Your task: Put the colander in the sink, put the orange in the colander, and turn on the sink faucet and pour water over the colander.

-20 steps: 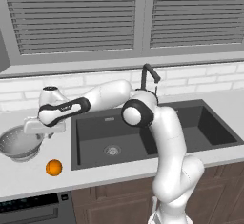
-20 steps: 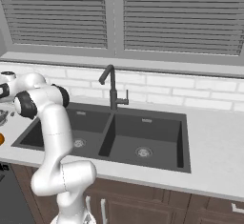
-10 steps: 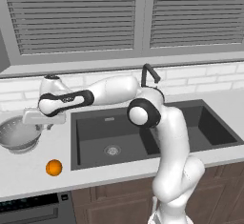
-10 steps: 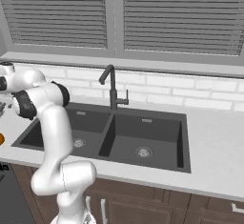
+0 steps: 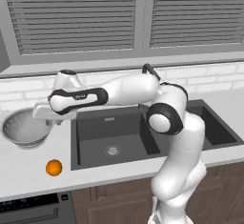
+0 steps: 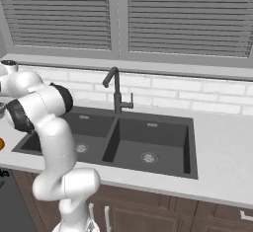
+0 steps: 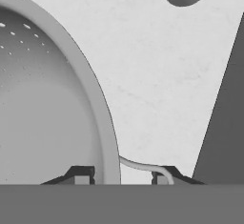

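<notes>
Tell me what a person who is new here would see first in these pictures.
First the long white arm, stretched left over the counter, its pincer closed on the rim of the shiny colander. Then the small orange alone on the counter in front of the colander. To the right lies the dark double sink with its tall faucet, no water running.
</notes>
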Controlling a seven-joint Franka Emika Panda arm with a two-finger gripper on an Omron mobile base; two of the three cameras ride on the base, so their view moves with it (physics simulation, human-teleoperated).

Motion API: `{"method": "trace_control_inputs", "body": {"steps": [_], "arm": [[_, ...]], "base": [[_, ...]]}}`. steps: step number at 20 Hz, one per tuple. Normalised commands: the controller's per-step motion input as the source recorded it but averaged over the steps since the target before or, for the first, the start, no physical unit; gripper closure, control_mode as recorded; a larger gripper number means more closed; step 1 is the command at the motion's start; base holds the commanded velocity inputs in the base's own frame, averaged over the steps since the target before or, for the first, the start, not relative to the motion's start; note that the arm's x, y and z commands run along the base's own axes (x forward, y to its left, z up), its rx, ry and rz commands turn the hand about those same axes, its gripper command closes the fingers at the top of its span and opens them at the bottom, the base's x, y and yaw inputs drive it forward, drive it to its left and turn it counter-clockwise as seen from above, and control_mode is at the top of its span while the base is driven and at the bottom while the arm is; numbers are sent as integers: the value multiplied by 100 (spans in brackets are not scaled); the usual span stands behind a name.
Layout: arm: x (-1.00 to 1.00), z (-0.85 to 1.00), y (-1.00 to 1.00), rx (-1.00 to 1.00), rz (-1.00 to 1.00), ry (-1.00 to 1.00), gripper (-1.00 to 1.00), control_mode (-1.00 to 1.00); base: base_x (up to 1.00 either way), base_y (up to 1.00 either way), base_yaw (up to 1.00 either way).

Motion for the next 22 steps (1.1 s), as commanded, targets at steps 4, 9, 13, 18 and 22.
{"method": "trace_control_inputs", "body": {"steps": [4,9,13,18,22], "arm": [[-45,51,-50,1,-3,0,100,-100],[-2,74,-42,0,-10,13,100,-100],[4,72,-39,-1,-15,18,100,-100],[10,33,-48,-7,-19,27,100,-100],[-1,5,-64,-12,-12,14,100,-100]], "base": [[0,0,0],[0,0,0],[0,0,0],[0,0,0],[0,0,0]]}}
